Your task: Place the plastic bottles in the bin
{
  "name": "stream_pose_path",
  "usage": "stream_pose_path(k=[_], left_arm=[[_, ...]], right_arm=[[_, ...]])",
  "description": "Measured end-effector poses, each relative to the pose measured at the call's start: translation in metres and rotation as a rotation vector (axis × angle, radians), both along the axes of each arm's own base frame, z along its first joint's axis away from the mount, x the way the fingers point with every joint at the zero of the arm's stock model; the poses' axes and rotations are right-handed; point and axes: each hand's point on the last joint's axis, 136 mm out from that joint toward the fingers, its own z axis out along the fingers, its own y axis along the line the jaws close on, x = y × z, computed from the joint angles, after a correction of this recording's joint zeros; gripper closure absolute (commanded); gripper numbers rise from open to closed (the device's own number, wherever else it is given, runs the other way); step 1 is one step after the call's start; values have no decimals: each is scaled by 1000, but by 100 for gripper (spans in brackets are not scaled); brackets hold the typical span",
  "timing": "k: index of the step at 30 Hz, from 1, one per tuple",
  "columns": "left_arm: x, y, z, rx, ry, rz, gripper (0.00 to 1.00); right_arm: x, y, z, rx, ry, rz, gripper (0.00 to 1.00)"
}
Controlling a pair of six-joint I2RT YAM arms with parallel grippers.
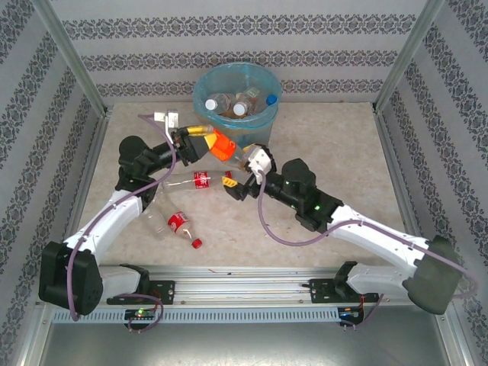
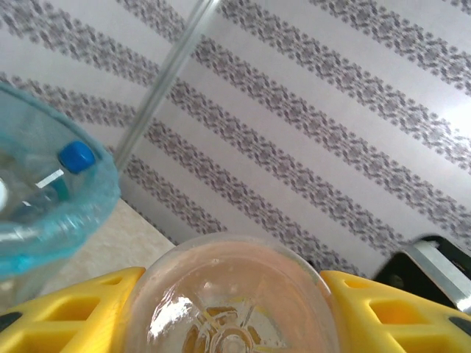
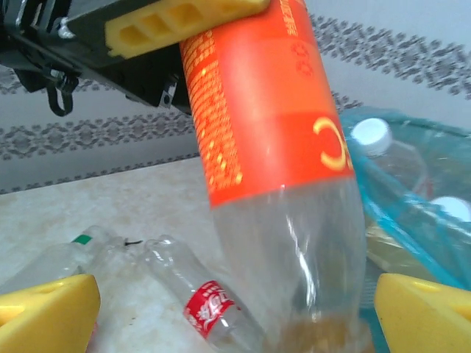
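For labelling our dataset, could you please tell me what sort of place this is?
Probably a lab robot test cell: patterned wall panels, aluminium frame posts and a mounting rail surround the table.

Around me: beige marbled tabletop (image 1: 343,152), boxed in far, left and right by white walls (image 1: 244,46) with grey patterned stripes. Slanted metal posts stand at the far-left (image 1: 72,57) and far-right (image 1: 408,53) corners.
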Motion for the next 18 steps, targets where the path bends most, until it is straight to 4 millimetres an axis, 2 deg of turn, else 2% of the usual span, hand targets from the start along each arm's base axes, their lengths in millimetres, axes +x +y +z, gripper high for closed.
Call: stream_pose_path(k=[13, 18], left_arm=[[58, 14, 51, 15, -91, 248, 100], [79, 6, 67, 81, -155, 341, 100]], right_arm=[[-15, -73, 14, 32, -104, -219, 3], [-16, -105, 10, 55, -100, -327, 4]])
